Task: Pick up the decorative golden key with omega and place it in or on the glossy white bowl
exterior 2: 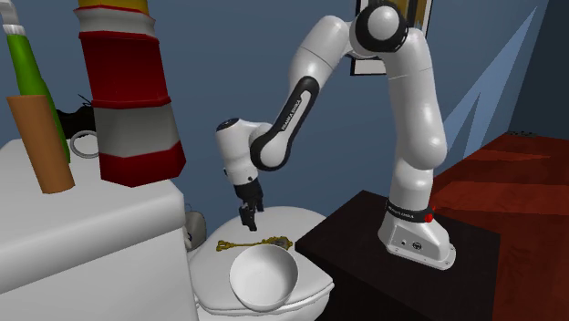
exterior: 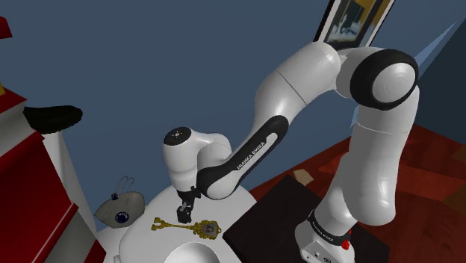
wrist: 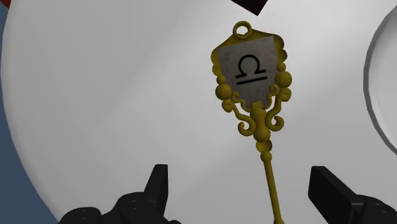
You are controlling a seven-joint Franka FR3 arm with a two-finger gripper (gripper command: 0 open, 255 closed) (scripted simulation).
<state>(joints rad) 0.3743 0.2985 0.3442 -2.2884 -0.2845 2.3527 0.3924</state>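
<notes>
The golden key (wrist: 253, 89) lies flat on a round white surface (wrist: 95, 95); its grey plate bears a black omega-like sign. My gripper (wrist: 242, 191) is open, and the key's thin shaft runs between the fingers (wrist: 159, 184) without touching either. In the shoulder view the gripper (exterior: 182, 215) hovers just over the shaft of the key (exterior: 188, 226). The second exterior view has the gripper (exterior 2: 247, 220) a little above the key (exterior 2: 255, 243), with the glossy white bowl (exterior 2: 263, 276) close in front of the key on the same surface. The bowl's rim (wrist: 380, 83) curves beside the key's head.
The dark stand box (exterior 2: 365, 228) adjoins the round surface (exterior 2: 305, 223). A white cabinet (exterior 2: 82, 237) carries a red-and-white striped object (exterior 2: 128, 100), a green bottle (exterior 2: 25, 64) and a brown cylinder (exterior 2: 41, 146). A grey pouch-like thing (exterior: 119, 211) lies beside the surface.
</notes>
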